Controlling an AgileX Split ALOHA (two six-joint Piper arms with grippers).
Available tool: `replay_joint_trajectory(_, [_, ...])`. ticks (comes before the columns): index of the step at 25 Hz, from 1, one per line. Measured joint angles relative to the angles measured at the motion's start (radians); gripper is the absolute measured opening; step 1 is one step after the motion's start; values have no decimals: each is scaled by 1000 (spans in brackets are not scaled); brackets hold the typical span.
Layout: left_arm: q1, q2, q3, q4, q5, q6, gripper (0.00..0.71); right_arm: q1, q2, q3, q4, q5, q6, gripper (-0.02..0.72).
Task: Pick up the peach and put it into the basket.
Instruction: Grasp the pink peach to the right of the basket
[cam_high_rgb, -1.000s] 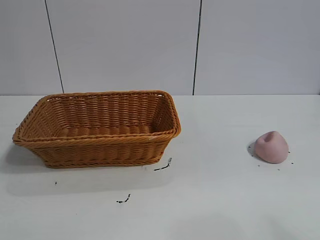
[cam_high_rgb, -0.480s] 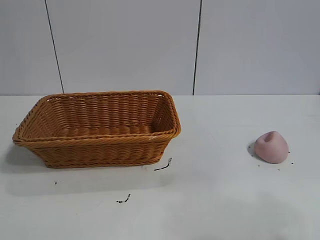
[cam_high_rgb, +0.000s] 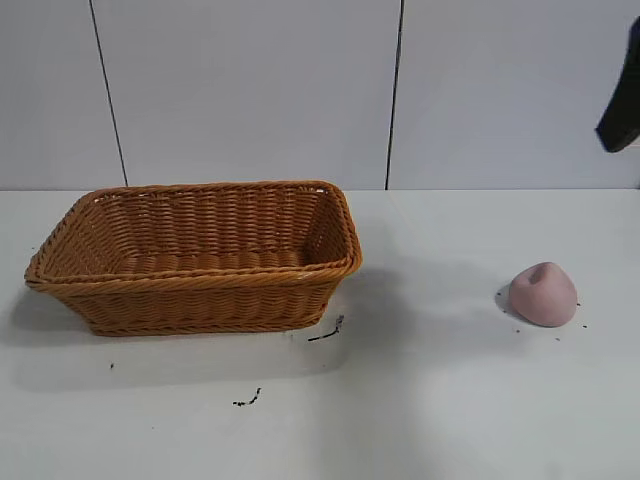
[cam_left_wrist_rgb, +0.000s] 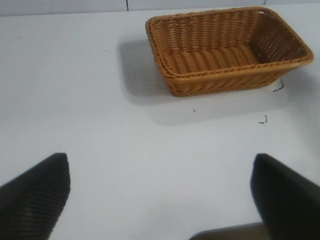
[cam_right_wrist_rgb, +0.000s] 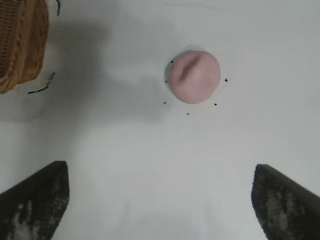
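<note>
White table: basket bare inside, peach well apart.

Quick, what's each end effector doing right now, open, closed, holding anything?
Left end effector: open, holding nothing.
Right end effector: open, holding nothing, above the peach on the table.

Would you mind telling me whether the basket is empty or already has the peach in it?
Empty. The basket shows only bare woven floor inside, and the peach sits on the table, well apart from it.
</note>
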Motion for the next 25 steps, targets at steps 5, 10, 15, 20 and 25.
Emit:
replay_joint_trajectory(5, [0,0,0,0,0,0,694,0,149,-58,-39,-35,18,683])
replay_joint_trajectory(10, [0,0,0,0,0,0,694,0,229,-59,-50,-86,19,682])
replay_joint_trajectory(15, [0,0,0,0,0,0,694,0,307,-59,-50,-118,36,666])
replay_joint_trajectory(20, [0,0,0,0,0,0,694,0,310,-59,-50,-119,42,120])
replay_joint_trajectory(25, [0,0,0,0,0,0,694,0,242,-109,-61,-93,42,-14])
